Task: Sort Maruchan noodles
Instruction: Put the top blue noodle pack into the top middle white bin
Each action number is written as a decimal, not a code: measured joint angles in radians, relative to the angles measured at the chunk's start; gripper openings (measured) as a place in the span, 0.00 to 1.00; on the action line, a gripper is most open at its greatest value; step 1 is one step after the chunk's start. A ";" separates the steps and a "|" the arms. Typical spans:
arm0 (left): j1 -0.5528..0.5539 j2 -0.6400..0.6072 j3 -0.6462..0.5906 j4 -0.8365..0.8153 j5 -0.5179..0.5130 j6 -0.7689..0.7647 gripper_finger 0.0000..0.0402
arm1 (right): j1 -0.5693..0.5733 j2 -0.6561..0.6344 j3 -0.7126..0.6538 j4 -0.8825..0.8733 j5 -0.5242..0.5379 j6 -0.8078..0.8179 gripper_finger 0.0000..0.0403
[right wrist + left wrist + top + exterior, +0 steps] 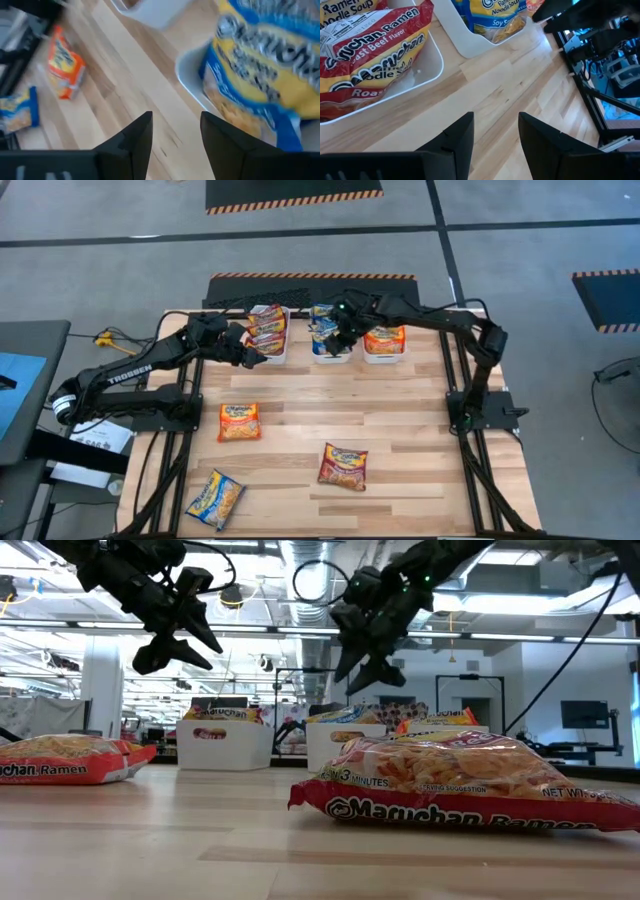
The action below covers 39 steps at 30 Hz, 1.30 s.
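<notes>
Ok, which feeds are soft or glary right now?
Right wrist view: the blue packet in its bin is motion-smeared. Low view: bright ceiling lights behind the arms, the near red packet sharp, the bins beyond softer. High and left wrist views look clean.

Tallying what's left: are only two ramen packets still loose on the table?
No, three lie loose: an orange packet, a dark red packet and a blue packet.
</notes>
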 joint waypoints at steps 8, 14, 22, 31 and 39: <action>0.000 0.000 0.000 0.000 -0.001 0.000 0.35 | -0.007 0.075 -0.001 0.027 0.024 0.038 0.46; 0.000 0.000 0.000 0.000 -0.010 0.000 0.35 | -0.019 0.125 -0.001 0.027 0.053 0.053 0.46; 0.007 0.000 0.000 0.003 -0.031 0.003 0.35 | -0.036 0.177 -0.001 0.082 0.108 0.055 0.46; 0.007 0.000 0.000 0.003 -0.044 0.004 0.35 | -0.049 0.184 0.001 0.128 0.166 0.025 0.46; 0.008 0.000 0.000 0.004 -0.048 0.004 0.35 | -0.064 0.180 0.001 0.129 -0.027 0.007 0.46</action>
